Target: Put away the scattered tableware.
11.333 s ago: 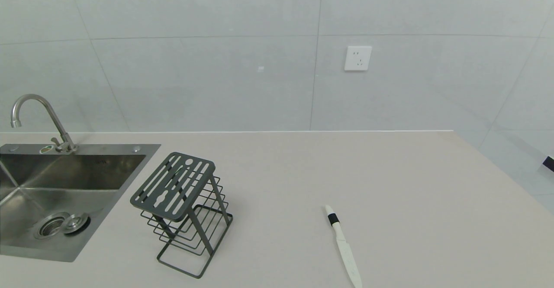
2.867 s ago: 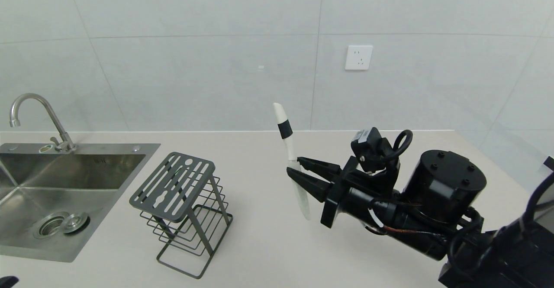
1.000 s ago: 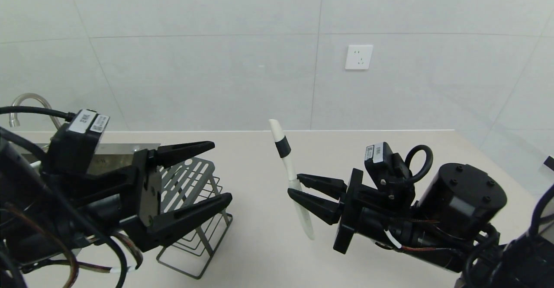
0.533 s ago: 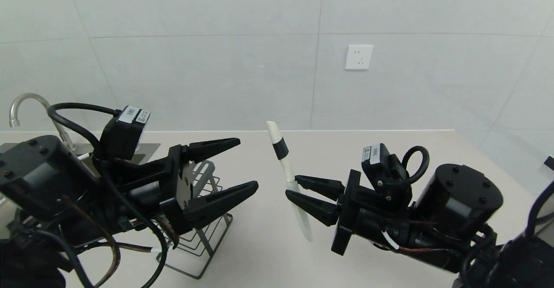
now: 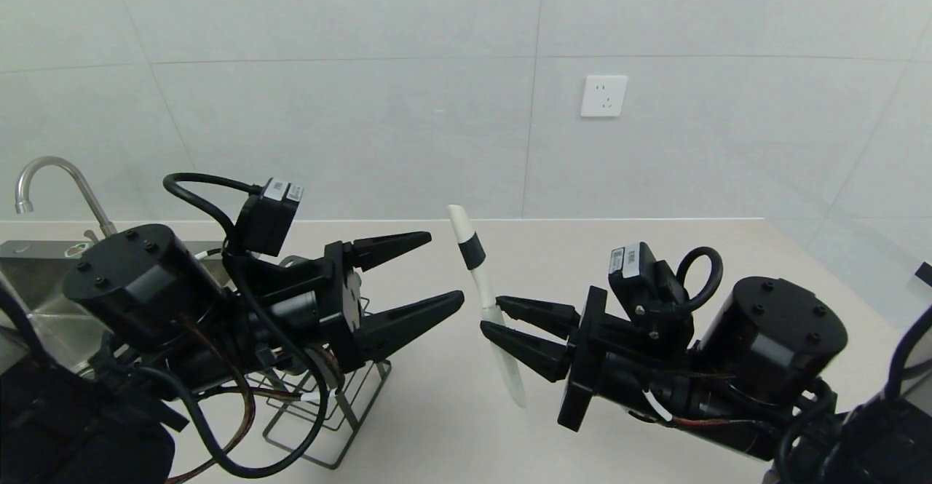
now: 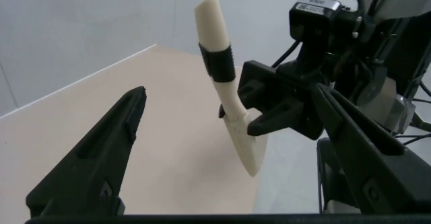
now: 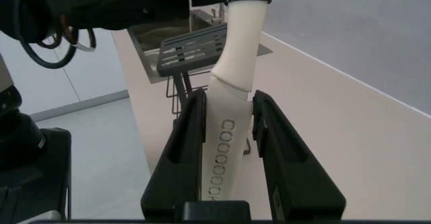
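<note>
Black fingers of the right gripper [image 5: 494,314] pinch a white knife [image 5: 477,273] by its two narrow edges where the blade meets the handle; the right wrist view shows the two pads of the right gripper [image 7: 229,99] pressed against the knife [image 7: 239,69] just above a row of oval dimples. The knife is held in the air above the beige countertop [image 5: 655,251], nearly upright, with the handle and its black band uppermost and leaning toward 11 o'clock, and the blade tip pointing down toward 5 o'clock. At 9 o'clock of the knife, the left gripper [image 5: 445,266] is held level with its jaws spread wide and its tips just beside the handle without touching it. In the left wrist view the knife [image 6: 232,109] stands beyond and between the two separated fingers [image 6: 101,150], apart from both, with the right gripper [image 6: 246,116] clamped on it from the far side. Under the left arm, at 8 o'clock of the knife, a dark wire rack [image 5: 328,426] stands on the countertop; its slotted top plate appears in the right wrist view [image 7: 195,49]. Farther off at 9 o'clock, a steel sink [image 5: 29,251] is set into the countertop, with a curved faucet [image 5: 44,171] behind it. On the grey tiled wall [image 5: 328,105], a white socket [image 5: 603,96] sits at 1 o'clock of the knife.
</note>
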